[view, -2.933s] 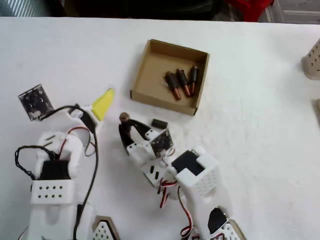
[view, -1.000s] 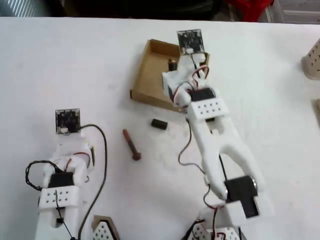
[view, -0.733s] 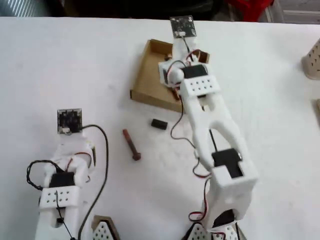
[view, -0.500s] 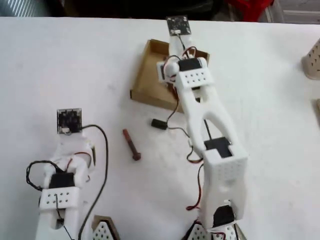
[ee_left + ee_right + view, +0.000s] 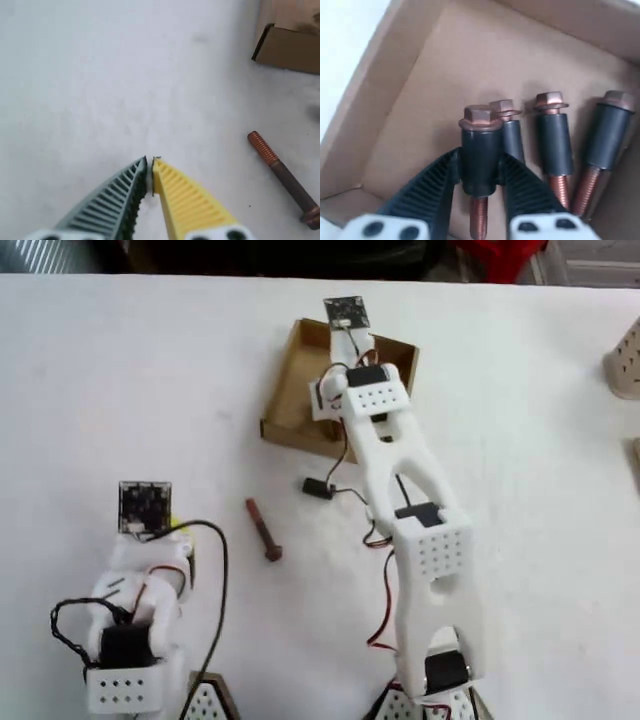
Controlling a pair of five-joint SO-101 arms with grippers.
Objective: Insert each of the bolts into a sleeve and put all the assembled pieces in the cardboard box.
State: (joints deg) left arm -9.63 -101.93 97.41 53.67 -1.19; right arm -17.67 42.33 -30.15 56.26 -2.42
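my right gripper (image 5: 479, 161) was clamped on a sleeved bolt (image 5: 480, 145) over the floor of the cardboard box (image 5: 415, 115) — head pointing away from the wrist, axis parallel to three pieces (image 5: 553, 137) lying inside. left gripper (image 5: 150, 163) was closed, empty; the loose bolt (image 5: 263, 530) lay on the worktop (image 5: 520, 390) — head toward its near edge.

cardboard box (image 5: 296, 385) sat open-topped | three sleeved bolts (image 5: 552, 132) lay side by side inside | fourth sleeved bolt (image 5: 480, 147) was held level above the floor | bare copper bolt (image 5: 262, 528) and black sleeve (image 5: 318, 487) lay apart outside

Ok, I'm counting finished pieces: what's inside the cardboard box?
Three sleeved bolts lie in the cardboard box; the right gripper holds a fourth. Its fingers hide the floor beneath.
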